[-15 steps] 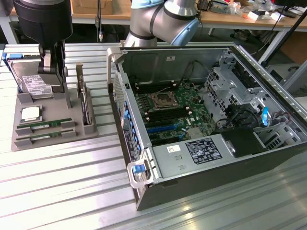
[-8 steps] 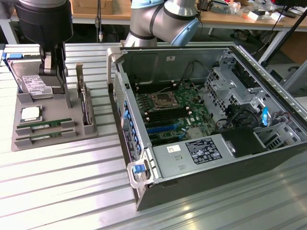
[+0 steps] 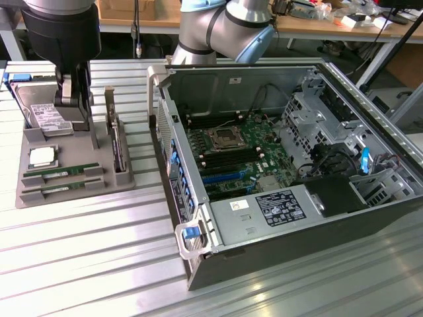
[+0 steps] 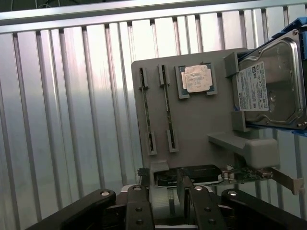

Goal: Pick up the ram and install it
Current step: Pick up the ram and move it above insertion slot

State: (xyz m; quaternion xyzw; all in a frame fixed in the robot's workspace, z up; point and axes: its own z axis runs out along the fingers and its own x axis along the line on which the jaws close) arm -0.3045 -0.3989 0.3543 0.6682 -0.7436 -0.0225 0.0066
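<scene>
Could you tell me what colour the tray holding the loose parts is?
Grey; the tray shows best in the exterior view.

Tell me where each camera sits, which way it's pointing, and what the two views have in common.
Exterior view: off the arm, raised, looking down at the open computer case and grey parts tray on the ribbed table; arm and gripper show at the top.
Wrist view: on the wrist, looking down past its open fingers onto the tray.
Shared: tray, two ram sticks, CPU, hard drive.
</scene>
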